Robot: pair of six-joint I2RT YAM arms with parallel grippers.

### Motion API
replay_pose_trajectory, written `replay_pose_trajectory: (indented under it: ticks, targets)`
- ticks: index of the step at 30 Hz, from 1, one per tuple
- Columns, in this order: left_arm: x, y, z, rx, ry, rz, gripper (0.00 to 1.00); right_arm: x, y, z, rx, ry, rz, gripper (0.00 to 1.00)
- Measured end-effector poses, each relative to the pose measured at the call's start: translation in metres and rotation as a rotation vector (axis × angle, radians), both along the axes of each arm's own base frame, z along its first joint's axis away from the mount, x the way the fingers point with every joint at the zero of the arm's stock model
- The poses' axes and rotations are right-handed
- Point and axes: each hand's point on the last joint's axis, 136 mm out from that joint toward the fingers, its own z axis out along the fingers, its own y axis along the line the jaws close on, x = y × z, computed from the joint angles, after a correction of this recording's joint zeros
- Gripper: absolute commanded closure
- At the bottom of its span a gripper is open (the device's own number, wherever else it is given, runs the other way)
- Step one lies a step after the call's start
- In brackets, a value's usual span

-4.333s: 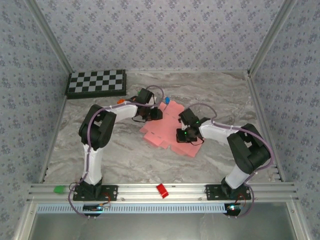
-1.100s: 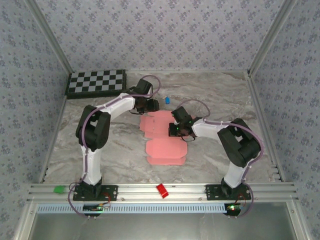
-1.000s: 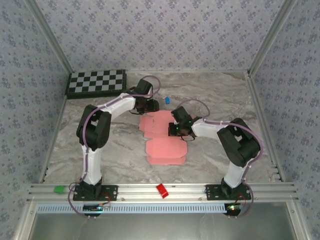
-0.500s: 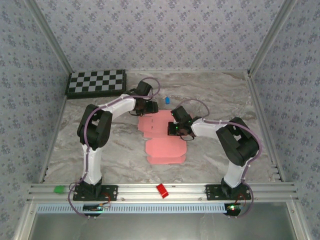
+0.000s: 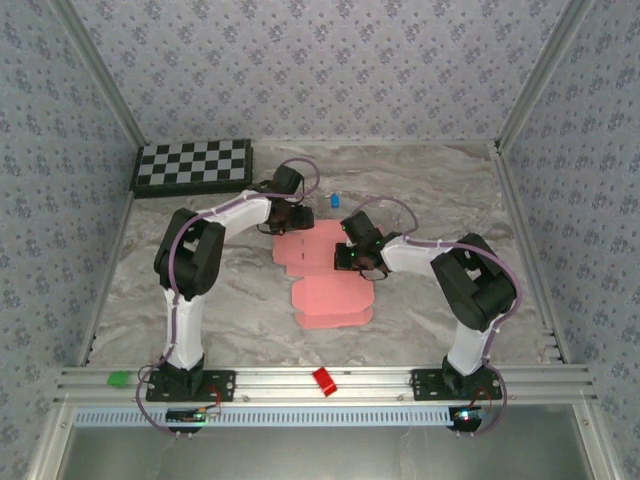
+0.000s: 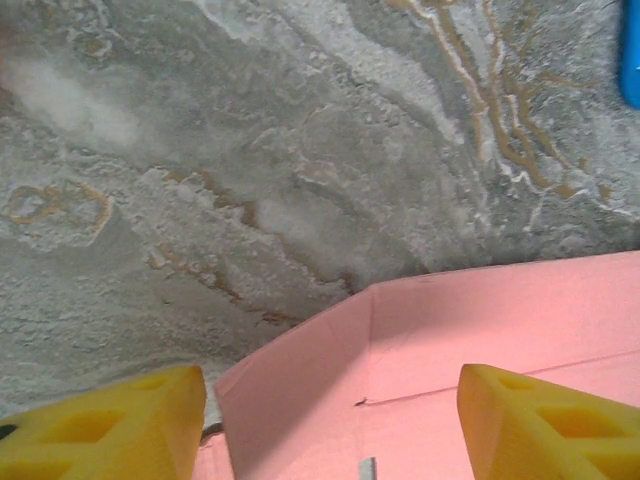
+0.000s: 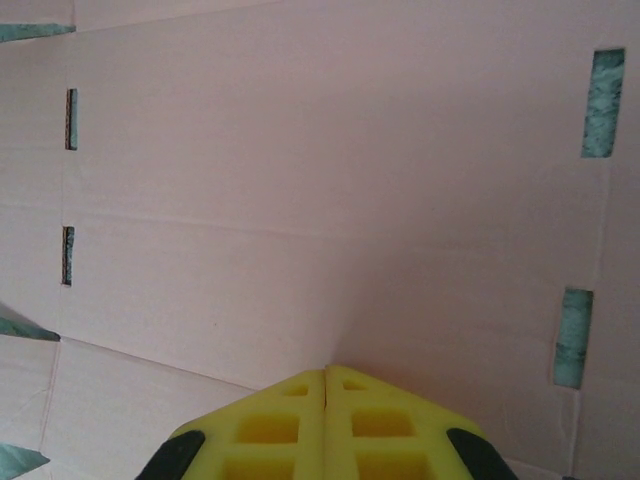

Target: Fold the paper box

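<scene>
**Near edge.** An aluminium rail (image 5: 320, 385) runs along the front of the bench (image 5: 250, 300) and carries both arm bases. A small red bit (image 5: 324, 380) lies on it between the bases, and a green bit (image 5: 120, 379) lies at its left end.

**Centre.** The paper box (image 5: 325, 275) lies on the marbled bench between the two arms. It is a salmon-pink card sheet with a rectangular panel with rounded flaps nearest the rail and a second section beyond it.

**Right arm.** The right end effector (image 5: 352, 258) sits over the right side of the far section. In the right wrist view its yellow fingers (image 7: 290, 425) are pressed together with nothing between them (end effector (image 7: 327, 385)). They are low over the slotted card (image 7: 330, 200), and contact with the card is probable but cannot be confirmed.

**Left arm.** The left end effector (image 5: 297, 215) is at the far edge of the sheet. In the left wrist view its fingers (image 6: 110, 420) are spread wide (end effector (image 6: 330, 425)). They straddle an upturned flap of the card (image 6: 480, 350) without visibly touching it.

**Far side.** A small blue bit (image 5: 332, 201) lies on the bench just beyond the card, and it also appears at the upper right of the left wrist view (image 6: 630, 60). A checkerboard (image 5: 194, 166) rests in the far left corner against the patterned wall (image 5: 320, 70).
</scene>
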Motion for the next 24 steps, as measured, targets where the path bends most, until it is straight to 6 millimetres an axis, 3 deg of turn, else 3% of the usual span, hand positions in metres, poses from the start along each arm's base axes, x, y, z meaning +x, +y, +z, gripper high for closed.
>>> replay_pose_trajectory:
  ticks: [14,24]
  targets:
    - [0.004,-0.017,0.012,-0.067,-0.056,-0.062,0.53,0.003,0.004,-0.001,0.01,-0.001,0.004,0.94]
    - [-0.007,-0.038,0.014,-0.094,-0.057,-0.135,0.53,0.005,0.007,-0.001,0.018,-0.001,0.009,0.94]
